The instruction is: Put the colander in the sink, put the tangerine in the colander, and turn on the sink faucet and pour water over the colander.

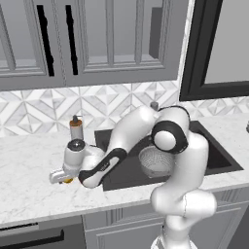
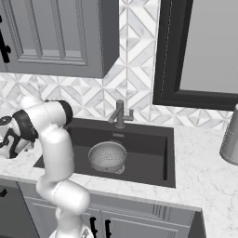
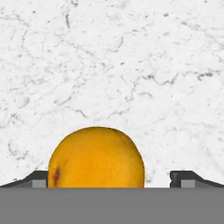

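We hold our two-finger gripper point(image 3: 109, 181) wide around the small round orange tangerine point(image 3: 96, 157) on the white marble counter point(image 3: 109, 65); the brown-and-silver soap dispenser bottle point(image 1: 76, 128) stands near.

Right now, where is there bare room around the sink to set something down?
Bare white marble counter lies right of the dark charcoal sink, up to the grey metal container. Inside, the perforated silver colander leaves the basin's right half free. Crowded: left counter, where the open pincer straddles the small orange tangerine.
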Robot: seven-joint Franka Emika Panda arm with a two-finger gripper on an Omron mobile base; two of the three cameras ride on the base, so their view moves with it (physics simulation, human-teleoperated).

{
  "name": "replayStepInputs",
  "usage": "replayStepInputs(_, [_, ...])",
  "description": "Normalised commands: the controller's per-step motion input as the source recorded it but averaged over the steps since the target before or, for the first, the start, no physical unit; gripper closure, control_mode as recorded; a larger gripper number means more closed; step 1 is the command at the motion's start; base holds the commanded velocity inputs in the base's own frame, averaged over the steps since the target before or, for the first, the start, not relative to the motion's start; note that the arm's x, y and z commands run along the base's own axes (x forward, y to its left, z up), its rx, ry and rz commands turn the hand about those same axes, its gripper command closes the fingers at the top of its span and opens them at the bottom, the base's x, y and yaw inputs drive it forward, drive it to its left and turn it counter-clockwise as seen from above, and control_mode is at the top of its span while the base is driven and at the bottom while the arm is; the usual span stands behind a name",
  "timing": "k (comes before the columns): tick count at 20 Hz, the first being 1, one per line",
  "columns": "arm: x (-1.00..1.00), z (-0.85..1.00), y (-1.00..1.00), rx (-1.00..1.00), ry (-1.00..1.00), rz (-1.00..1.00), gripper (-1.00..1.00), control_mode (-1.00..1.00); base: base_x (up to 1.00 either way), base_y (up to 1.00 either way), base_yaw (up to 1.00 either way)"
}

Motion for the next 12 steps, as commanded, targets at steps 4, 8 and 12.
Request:
replayStepInputs(4, [0.0, -0.2, 0.23, 0.0, 0.0, 0.0, 1.0, -1.0, 0.0, 0.0, 0.0])
replayStepInputs(8, [0.01, -0.08, 0.18, 0.0, 0.0, 0.0, 1.0, -1.0, 0.0, 0.0, 0.0])
replayStepInputs(12, [-0.15, 0.01, -0.06, 0.0, -0.03, -0.02, 1.0, -1.0, 0.0, 0.0, 0.0])
